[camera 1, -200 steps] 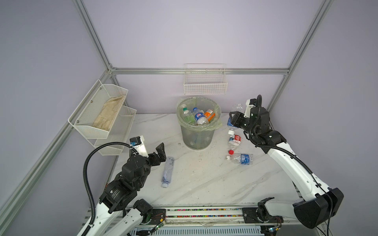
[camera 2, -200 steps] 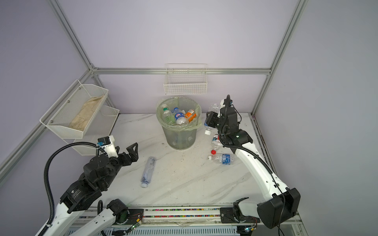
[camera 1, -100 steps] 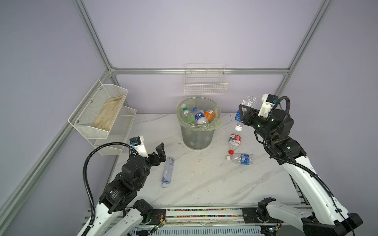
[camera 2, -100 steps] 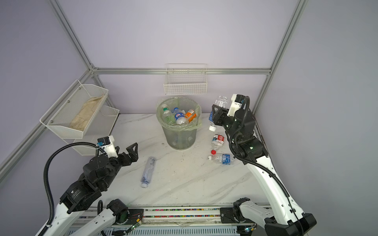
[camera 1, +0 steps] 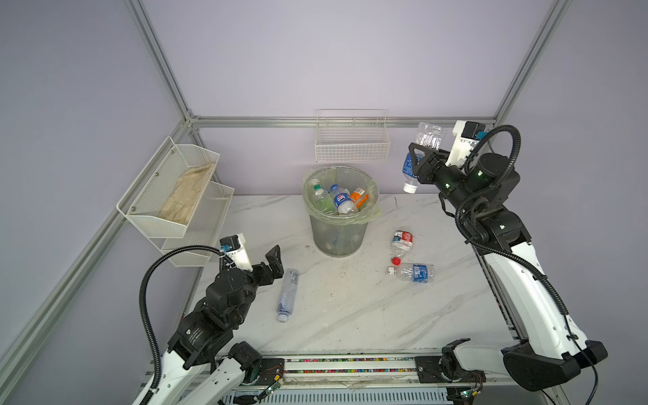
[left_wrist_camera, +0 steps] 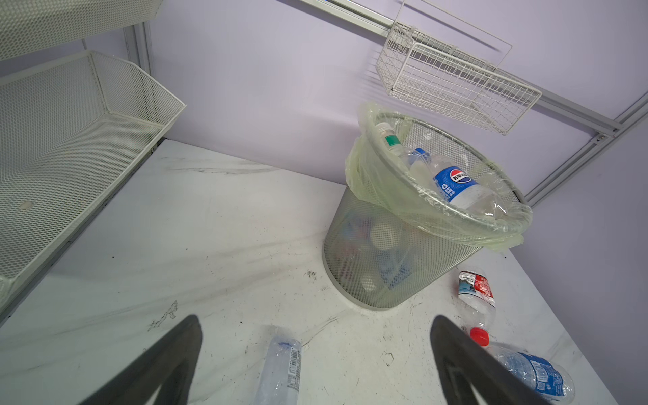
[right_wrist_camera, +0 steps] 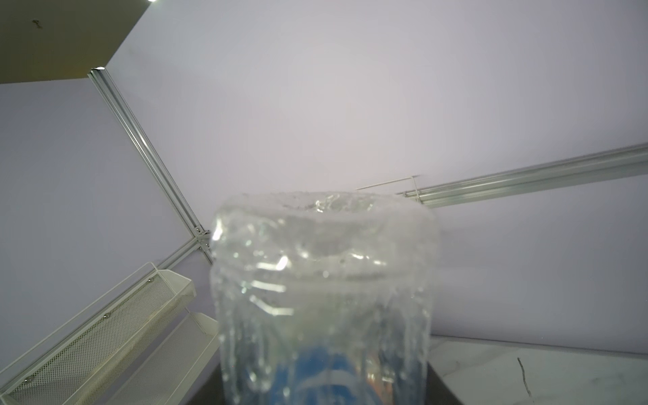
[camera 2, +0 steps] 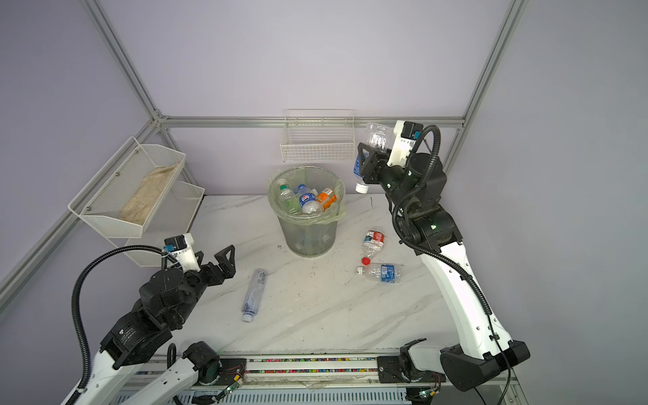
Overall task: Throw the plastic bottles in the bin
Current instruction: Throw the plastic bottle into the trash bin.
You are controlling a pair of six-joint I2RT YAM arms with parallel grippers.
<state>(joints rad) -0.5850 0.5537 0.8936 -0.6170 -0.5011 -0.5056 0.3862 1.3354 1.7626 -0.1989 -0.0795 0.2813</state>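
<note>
My right gripper [camera 1: 419,159], pinching a clear blue-labelled bottle [camera 1: 407,167] cap-down, just rose; not yet over the lined grey bin [camera 1: 338,235].

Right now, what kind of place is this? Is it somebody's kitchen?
Probably a robot lab test booth, not a kitchen: lilac walls framed by aluminium rails, a left arm and right arm mounted at a marble-look table, and a bin of bottles staged for practice.

Right gripper [camera 1: 417,164] raised blue-label bottle [camera 1: 428,136] higher, right of bin [camera 1: 337,232].
</note>
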